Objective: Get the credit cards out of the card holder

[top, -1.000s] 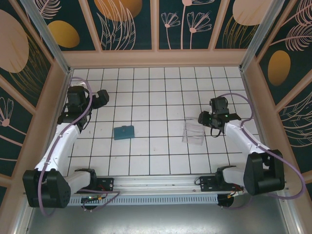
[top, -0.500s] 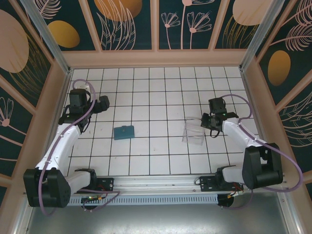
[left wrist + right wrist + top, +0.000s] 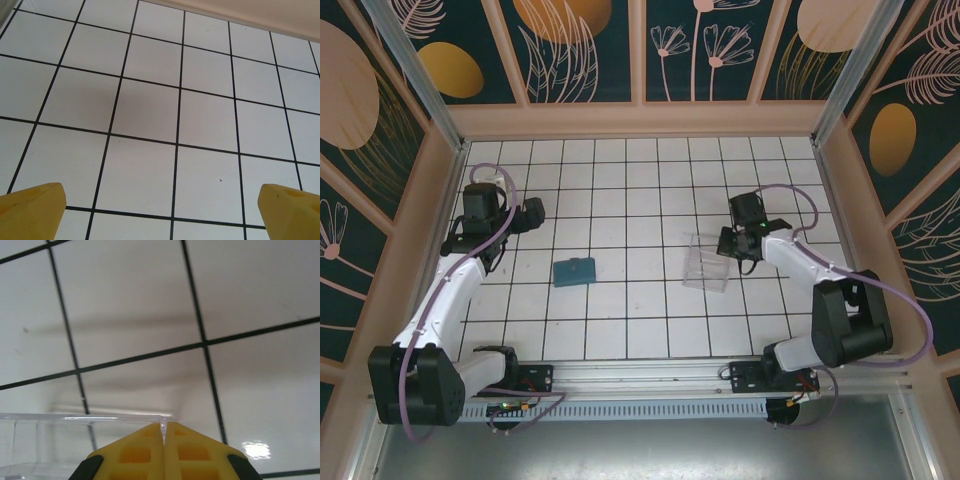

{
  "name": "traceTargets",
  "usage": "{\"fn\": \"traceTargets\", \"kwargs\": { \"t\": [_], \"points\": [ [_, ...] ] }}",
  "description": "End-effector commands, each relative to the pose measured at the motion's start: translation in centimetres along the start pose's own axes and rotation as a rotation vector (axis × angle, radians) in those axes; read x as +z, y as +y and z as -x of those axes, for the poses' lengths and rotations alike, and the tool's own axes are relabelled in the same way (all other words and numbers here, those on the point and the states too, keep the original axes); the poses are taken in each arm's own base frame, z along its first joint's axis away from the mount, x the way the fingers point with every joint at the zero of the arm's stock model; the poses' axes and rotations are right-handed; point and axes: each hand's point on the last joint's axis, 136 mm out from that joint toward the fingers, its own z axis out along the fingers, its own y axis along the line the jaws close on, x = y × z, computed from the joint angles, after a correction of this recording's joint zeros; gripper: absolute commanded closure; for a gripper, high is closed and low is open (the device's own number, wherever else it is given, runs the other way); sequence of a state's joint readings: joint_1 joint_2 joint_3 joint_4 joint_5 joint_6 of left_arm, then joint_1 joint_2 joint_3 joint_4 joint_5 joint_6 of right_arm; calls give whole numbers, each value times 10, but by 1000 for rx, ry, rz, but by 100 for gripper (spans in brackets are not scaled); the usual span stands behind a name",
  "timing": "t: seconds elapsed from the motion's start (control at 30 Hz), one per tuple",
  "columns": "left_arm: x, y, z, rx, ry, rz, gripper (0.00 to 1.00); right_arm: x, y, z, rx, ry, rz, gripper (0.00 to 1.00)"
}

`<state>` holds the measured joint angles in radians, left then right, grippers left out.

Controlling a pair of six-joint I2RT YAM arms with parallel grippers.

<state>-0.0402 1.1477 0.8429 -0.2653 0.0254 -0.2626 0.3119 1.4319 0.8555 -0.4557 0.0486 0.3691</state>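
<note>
- The card holder [image 3: 574, 271] lies flat on the white tiled table [image 3: 620, 200], left of the middle and roughly between the 2 arms. Nothing touches it. I judge that any credit cards are tucked inside it, since none lie loose on the tiles.
- The clear box [image 3: 705, 266] sits right of the middle, well apart from the card holder. It is probably the place for the cards once they are out, which would explain why an arm is handling it before the holder.
- The right gripper [image 3: 732, 249] is at the box's far right corner. In the wrist view its yellow fingers [image 3: 135, 455] are pressed together on the thin clear wall [image 3: 80, 417], which rises just between them – a pinch on the box rim with no gap to spare. Gripped by 1 corner, the light box would probably slide or swing easily.
- The left gripper [image 3: 530, 211] hangs over bare tiles at the far left, well away from the card holder. Its yellow tips [image 3: 35, 207] are spread wide at the wrist view's 2 lower corners – it holds nothing and looks ready for the holder.
</note>
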Motion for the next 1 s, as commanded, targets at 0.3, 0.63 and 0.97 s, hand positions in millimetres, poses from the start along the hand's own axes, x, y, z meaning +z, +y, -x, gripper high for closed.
{"fn": "traceTargets", "kwargs": {
  "t": [0.3, 0.63, 0.97],
  "points": [
    [19, -7, -30, -10, 125, -61, 5, 14, 124, 85, -160, -111, 24, 99],
    [33, -30, -73, -18, 295, -54, 8, 51, 173, 115, -223, -91, 41, 99],
    [54, -56, -128, -125, 446, -74, 10, 60, 170, 111, -209, -59, 15, 83]
  ]
}}
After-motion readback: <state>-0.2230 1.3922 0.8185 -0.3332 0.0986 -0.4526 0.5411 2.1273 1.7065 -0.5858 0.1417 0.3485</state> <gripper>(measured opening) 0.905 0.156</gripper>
